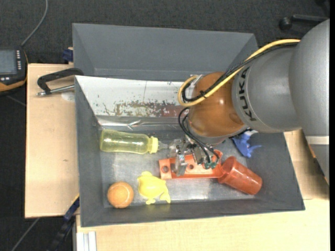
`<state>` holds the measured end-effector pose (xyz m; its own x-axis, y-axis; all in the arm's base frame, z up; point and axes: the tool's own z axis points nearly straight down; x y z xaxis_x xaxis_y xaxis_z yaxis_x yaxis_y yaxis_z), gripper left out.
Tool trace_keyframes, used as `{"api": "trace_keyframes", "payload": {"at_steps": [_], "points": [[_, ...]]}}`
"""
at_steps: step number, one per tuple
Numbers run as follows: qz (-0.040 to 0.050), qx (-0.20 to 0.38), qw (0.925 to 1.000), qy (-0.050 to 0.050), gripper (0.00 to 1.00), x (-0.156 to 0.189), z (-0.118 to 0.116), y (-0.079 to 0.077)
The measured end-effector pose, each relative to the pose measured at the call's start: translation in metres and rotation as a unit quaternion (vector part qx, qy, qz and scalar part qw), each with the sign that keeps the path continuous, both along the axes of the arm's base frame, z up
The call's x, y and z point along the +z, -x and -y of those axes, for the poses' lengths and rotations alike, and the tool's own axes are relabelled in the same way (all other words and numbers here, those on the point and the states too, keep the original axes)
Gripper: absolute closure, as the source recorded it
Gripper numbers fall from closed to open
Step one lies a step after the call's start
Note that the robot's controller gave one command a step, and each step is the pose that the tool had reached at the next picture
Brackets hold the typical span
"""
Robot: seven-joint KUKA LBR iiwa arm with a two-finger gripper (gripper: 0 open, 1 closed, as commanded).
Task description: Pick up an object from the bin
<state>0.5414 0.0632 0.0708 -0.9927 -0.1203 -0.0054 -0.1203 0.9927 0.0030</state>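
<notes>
Tool [183, 158] sits low in the bin [86, 150], directly over the left half of a flat orange plastic piece [201, 173] lying mid-floor. Wiring hides its tip, so wide or narrow: cannot tell. Nothing visibly held. Orange piece judged the likely target, since it lies flat under the tool. Red cup [242, 178], on its side, touches the piece's right end and may drag along. Yellow bottle [125, 141], yellow duck [153, 188] and orange ball [120, 194] lie apart, leftward.
</notes>
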Motion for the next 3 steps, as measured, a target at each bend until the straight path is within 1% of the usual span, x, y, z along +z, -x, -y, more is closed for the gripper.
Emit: {"api": "trace_keyframes", "payload": {"at_steps": [1, 2, 3], "points": [[0.0017, 0.004, 1.0000, 0.000, 1.00, 0.008, 0.002, -0.001], [0.0022, -0.008, 1.0000, -0.001, 1.00, 0.022, 0.000, 0.002], [0.0028, 0.002, 1.0000, -0.001, 1.00, 0.011, 0.002, -0.002]]}}
